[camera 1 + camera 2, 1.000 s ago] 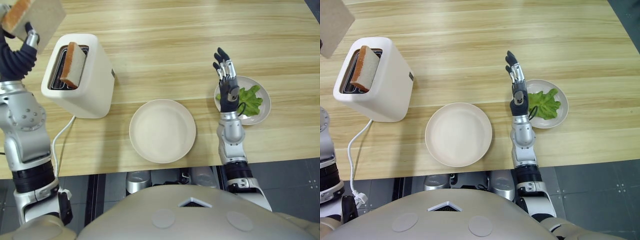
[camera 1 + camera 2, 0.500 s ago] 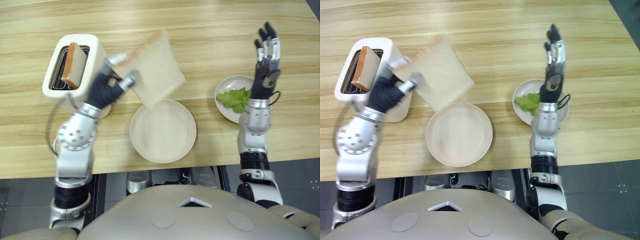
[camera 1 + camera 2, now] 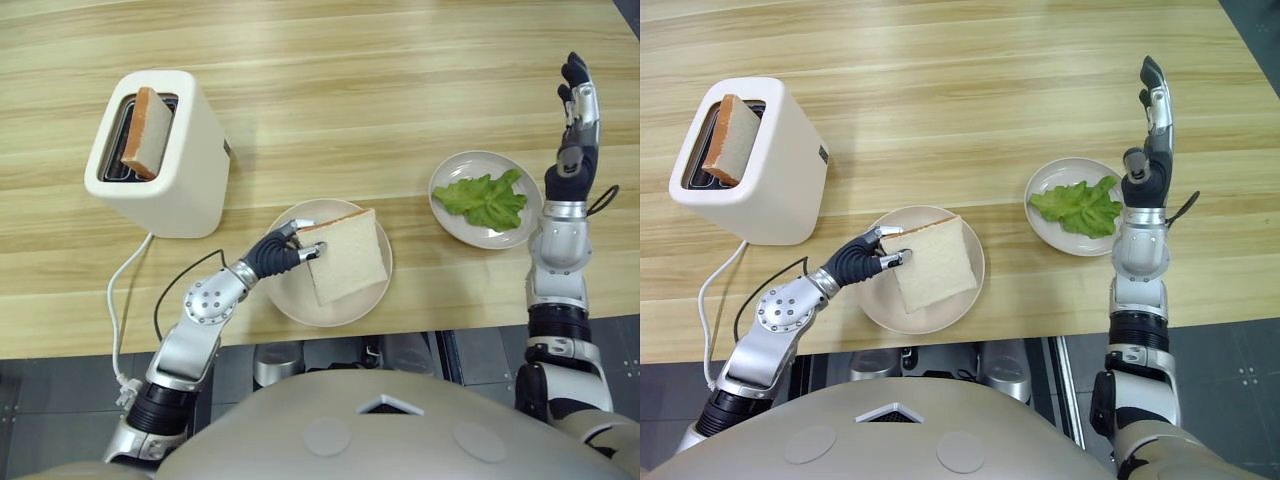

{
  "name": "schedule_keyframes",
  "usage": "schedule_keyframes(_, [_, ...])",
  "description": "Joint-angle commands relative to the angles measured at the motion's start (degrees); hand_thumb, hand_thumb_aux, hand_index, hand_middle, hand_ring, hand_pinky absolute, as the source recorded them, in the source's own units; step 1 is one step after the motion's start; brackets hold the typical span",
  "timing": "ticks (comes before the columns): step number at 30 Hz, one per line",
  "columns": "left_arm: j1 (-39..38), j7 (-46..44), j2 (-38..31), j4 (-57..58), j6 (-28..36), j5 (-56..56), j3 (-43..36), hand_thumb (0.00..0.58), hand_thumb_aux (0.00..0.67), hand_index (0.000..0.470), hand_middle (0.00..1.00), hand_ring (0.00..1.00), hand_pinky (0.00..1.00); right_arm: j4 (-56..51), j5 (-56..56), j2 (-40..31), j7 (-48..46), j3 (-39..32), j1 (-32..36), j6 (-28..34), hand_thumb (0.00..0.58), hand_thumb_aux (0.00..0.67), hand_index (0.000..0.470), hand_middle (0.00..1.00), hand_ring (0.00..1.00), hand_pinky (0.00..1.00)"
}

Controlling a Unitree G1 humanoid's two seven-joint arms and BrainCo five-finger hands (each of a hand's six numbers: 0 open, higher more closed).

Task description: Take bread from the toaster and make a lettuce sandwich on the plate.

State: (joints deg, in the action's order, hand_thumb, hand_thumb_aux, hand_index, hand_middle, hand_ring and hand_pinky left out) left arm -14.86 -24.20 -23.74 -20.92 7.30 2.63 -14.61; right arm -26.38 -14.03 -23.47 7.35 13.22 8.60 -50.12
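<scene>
Saw a wooden table (image 3: pixel 400 80) with its front edge in view. Found a white toaster (image 3: pixel 165 150) at the left rear, upright, its base hidden by its own body from above. Noted a round plate (image 3: pixel 350 313) near the front edge, just right of the toaster, much of its floor covered. Found a slice (image 3: pixel 347 258) of white bread on that plate, one corner reaching the right rim; could not tell whether it lay fully flat or stood a little tilted. Saw the left hand (image 3: pixel 275 252) over the plate's left rim, fingers pinching the slice's left edge and hiding part of it. Noted a smaller dish (image 3: pixel 520 235) well to the right, apart from the plate, with lettuce (image 3: pixel 485 200) lying in it and covering its middle. Found the right hand (image 3: pixel 575 120) raised just right of the dish, touching nothing, fingers straight and pressed together; seen side-on, so could not make out the thumb. Saw a second slice (image 3: pixel 147 130) standing in the toaster's slot, leaning, its lower part hidden inside. Traced a white cord (image 3: pixel 115 300) from the toaster's front across the table and over the front edge, its end lost below.
</scene>
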Motion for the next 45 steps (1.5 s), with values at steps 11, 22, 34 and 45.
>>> schedule_keyframes(11, [4.0, 3.1, -2.0, 10.5, -3.3, 13.6, -5.2, 0.000, 0.000, 0.000, 0.49, 0.49, 0.49, -19.3, -31.1, -14.3, 24.2, -12.3, 4.6, 6.9, 0.000, 0.000, 0.000, 0.00, 0.00, 0.00])
schedule_keyframes(22, [8.2, 8.2, -3.0, 9.7, -4.9, 17.1, 1.6, 0.000, 0.000, 0.000, 0.00, 0.00, 0.00, -42.5, -47.0, -17.6, 33.8, -34.9, 18.4, 28.8, 0.000, 0.000, 0.000, 0.00, 0.00, 0.00])
schedule_keyframes(34, [8.1, 10.6, -1.5, 4.1, -6.6, 15.3, 9.1, 0.000, 0.000, 0.000, 0.00, 0.00, 0.00, -47.1, -45.2, -17.7, 32.7, -43.5, 21.5, 30.5, 0.580, 0.652, 0.447, 0.00, 0.00, 0.00])
schedule_keyframes(45, [8.7, 10.4, 1.8, 6.0, -8.2, 14.3, 8.2, 0.000, 0.000, 0.000, 0.00, 0.00, 0.00, -44.2, -44.9, -18.5, 41.3, -46.2, 23.9, 29.2, 0.580, 0.670, 0.460, 0.00, 0.00, 0.00])
